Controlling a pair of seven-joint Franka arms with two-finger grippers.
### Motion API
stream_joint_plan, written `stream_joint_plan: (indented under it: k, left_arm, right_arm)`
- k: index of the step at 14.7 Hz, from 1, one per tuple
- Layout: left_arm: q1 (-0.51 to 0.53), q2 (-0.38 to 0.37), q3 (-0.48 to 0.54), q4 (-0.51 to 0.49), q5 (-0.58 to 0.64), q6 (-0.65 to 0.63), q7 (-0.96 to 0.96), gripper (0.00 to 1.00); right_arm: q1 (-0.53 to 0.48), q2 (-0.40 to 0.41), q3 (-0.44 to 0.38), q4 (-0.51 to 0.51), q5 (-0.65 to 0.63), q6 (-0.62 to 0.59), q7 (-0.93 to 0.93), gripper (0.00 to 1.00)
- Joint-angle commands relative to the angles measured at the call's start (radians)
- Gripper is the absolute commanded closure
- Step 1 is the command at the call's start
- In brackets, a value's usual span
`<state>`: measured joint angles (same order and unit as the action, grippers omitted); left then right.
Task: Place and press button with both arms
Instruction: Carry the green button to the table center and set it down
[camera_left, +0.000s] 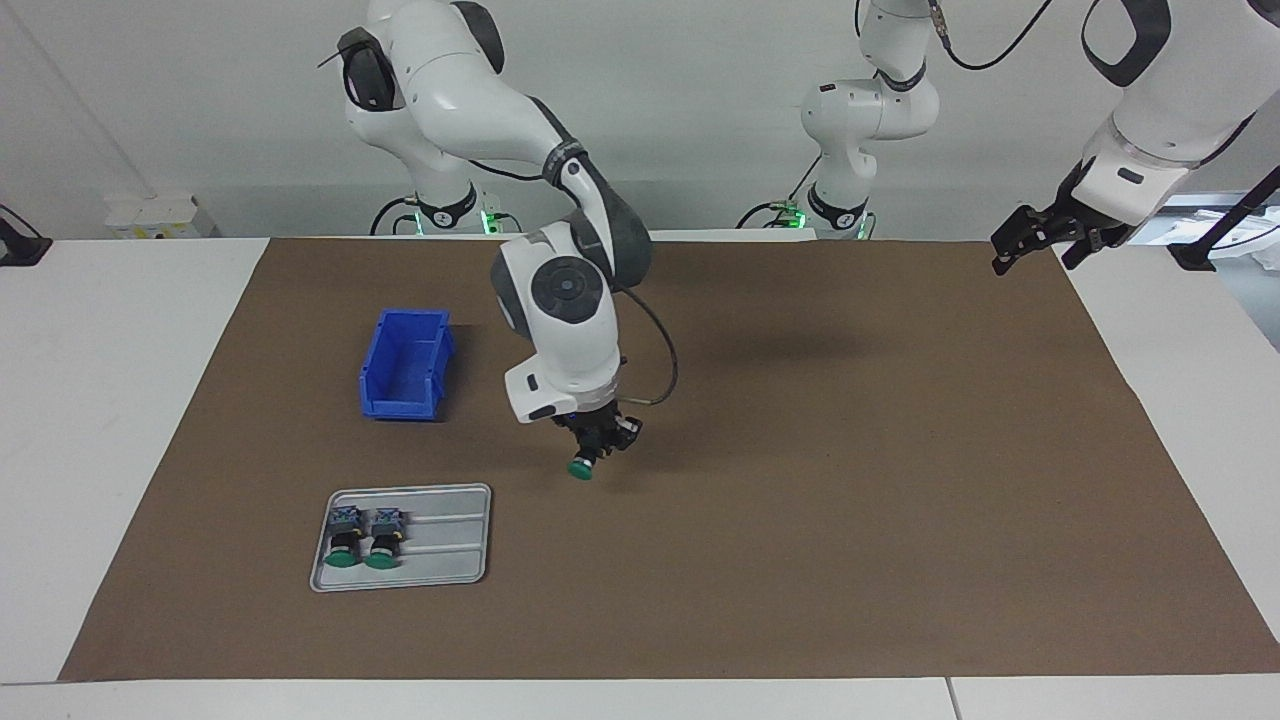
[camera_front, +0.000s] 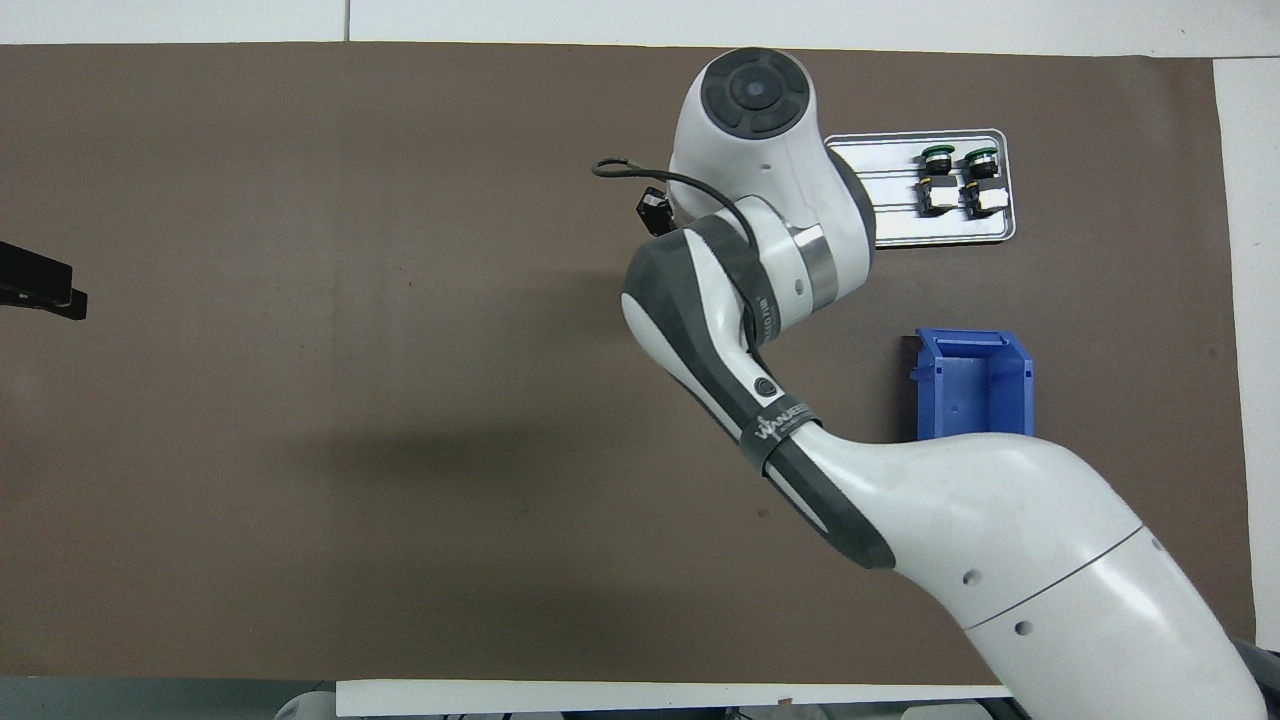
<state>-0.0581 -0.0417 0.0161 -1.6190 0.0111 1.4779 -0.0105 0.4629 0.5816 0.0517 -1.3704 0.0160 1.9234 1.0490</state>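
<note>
My right gripper (camera_left: 592, 452) has its jaws clamped on the button (camera_left: 581, 466), cap hanging down over bare brown mat (camera_left: 800, 480) mid-desk. My left gripper (camera_left: 1035, 240) waits with jaws wide at its own desk end, well apart.

1. Even, bright light is falling from above across both views.
2. The right arm (camera_left: 560, 300) is casting soft, diffuse shadows onto the brown mat (camera_left: 800, 500).
3. Faint glare is showing on the metal tray (camera_left: 445, 560).
4. Both views are staying sharp, with no visible blur.
</note>
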Motion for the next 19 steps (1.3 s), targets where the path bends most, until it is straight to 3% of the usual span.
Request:
stream_joint_plan:
  k: [1, 6, 9, 14, 19]
  left_arm:
    - [-0.003, -0.024, 0.007, -0.027, 0.013, -0.002, 0.003, 0.00]
    - [-0.005, -0.024, 0.007, -0.028, 0.020, -0.005, 0.003, 0.00]
    - [-0.003, -0.024, 0.007, -0.028, 0.020, -0.004, 0.000, 0.00]
    - [0.000, -0.035, 0.007, -0.042, 0.020, -0.001, 0.000, 0.00]
    - [0.000, -0.037, 0.007, -0.044, 0.020, -0.001, -0.013, 0.00]
  right_arm:
    - [0.019, -0.046, 0.004, -0.099, 0.004, 0.058, 0.206, 1.00]
    - [0.056, -0.046, 0.005, -0.167, 0.004, 0.167, 0.869, 0.94]
    - [0.089, -0.020, 0.011, -0.173, 0.005, 0.228, 1.109, 0.93]
    - [0.117, 0.009, 0.011, -0.182, 0.005, 0.287, 1.177, 0.90]
    - [0.145, -0.012, 0.013, -0.300, 0.005, 0.399, 1.183, 0.86]
